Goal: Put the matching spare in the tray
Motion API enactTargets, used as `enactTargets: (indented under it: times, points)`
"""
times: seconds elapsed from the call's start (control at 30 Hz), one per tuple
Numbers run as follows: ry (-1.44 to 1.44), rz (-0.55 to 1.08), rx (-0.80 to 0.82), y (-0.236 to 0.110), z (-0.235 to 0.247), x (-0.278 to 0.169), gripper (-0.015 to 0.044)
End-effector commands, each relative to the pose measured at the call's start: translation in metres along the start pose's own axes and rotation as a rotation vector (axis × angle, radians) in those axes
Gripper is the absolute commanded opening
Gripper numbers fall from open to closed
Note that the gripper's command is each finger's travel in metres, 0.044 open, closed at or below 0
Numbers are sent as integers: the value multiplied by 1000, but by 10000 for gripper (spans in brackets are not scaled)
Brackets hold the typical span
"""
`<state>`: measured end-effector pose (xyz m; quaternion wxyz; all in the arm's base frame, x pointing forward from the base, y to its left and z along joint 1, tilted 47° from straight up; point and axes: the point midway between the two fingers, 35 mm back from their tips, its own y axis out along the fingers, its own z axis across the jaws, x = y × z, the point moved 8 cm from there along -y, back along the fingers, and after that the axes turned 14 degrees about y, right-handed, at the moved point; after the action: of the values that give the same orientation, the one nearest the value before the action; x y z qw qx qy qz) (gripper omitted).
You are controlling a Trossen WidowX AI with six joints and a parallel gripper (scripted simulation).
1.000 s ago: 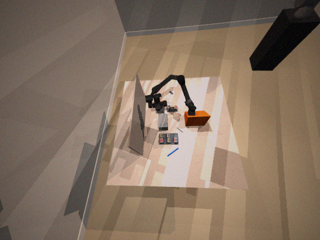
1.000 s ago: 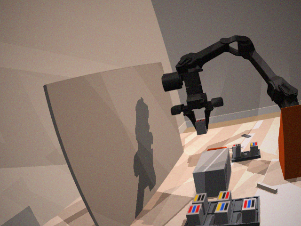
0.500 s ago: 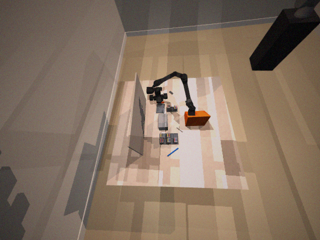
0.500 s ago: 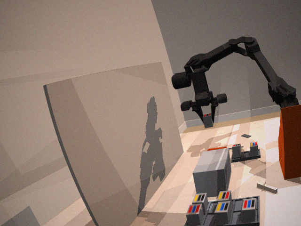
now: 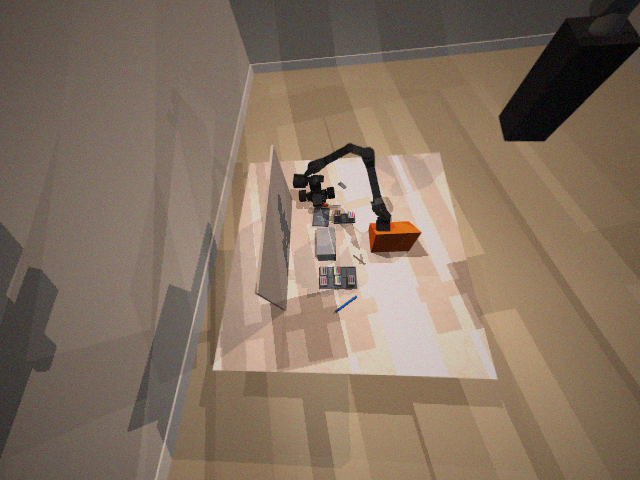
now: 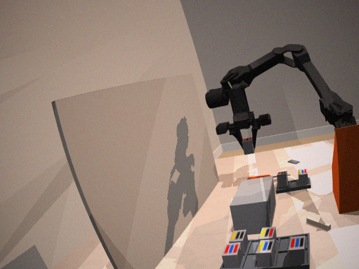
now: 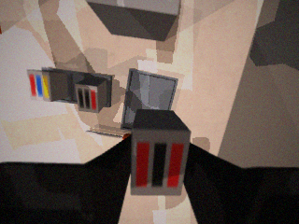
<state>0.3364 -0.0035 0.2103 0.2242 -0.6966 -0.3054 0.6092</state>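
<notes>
Over the far end of the bench, seen from the top view, my arm reaches from its orange base toward the tall panel. My hand hangs above a small grey tray, which lies just beside a two-slot holder. The grey mounted unit sits between the tray and the rack of spares. A blue pen lies apart.

From the exterior view, my hand is well above the bench, its fingers closed on a small grey spare with a red and dark label. Below it and nearer the camera I see the mounted unit, the holder with two blocks, and the rack with five spares left in it.

Through the wrist view, the held spare shows red, black, red stripes, gripped firmly from both sides. The tray lies below and slightly ahead of it, partly hidden by the spare. The holder sits to the left.

I judge I am in the carrying step, nearly over the drop spot. Next I need to centre over the tray, lower until the spare is inside its rim, then open my fingers. Whether this code matches the unit's back I cannot tell from these views.
</notes>
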Motion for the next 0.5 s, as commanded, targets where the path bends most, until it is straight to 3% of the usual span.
enactTargets:
  times: [0.0,0.47]
  points:
    - [-3,0,-2,4,-1,0,0]
    - [-2,-2,-1,18,-3,1,0]
